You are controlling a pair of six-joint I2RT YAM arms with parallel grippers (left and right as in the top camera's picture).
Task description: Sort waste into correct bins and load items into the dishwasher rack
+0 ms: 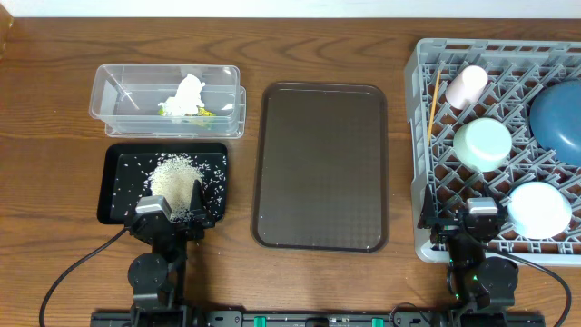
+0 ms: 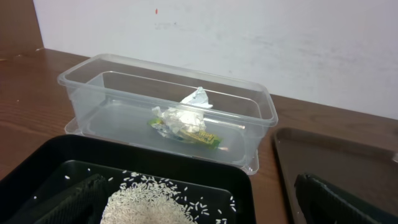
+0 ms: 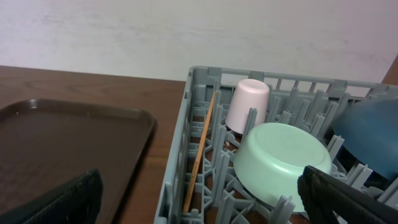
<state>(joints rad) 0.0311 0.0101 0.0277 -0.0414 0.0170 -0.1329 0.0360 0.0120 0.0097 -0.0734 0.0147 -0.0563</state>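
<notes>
My left jaws and right jaws gape wide, holding nothing. At left, white rice grains (image 1: 175, 180) heap in the shallow black rectangular tray (image 1: 118, 195); the crumpled white tissue (image 1: 188, 94) and yellow-green wrapper (image 2: 210, 139) lie in the clear plastic container (image 1: 109, 86) farther back. At right, the grey lattice plastic crate (image 1: 508, 47) holds the small pink cup (image 1: 467, 84), thin orange stick (image 1: 436, 100), pale mint bowl, white bowl and dark-blue round plate (image 1: 558, 118)
</notes>
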